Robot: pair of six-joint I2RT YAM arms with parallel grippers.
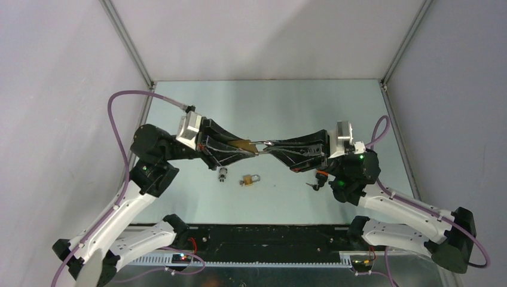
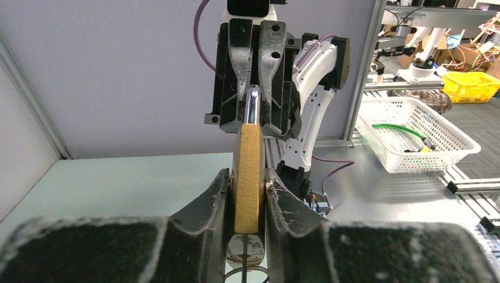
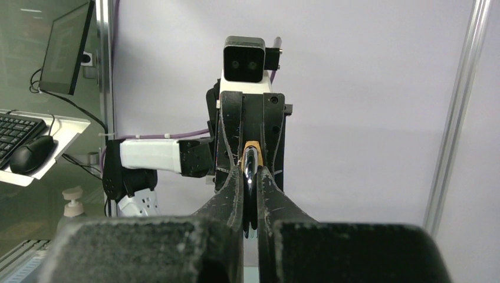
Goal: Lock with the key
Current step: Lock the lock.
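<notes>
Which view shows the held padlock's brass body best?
Left wrist: the brass body sits large at frame centre, clamped edge-on. In top external the body is tiny; right wrist shows only a brass sliver behind the shackle.

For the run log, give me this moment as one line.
left claw: shut on padlock | right claw: shut on shackle | padlock: raised off table | second padlock: on table

No lettering is legible anywhere (the monitor (image 3: 68, 50) sits too oblique).
</notes>
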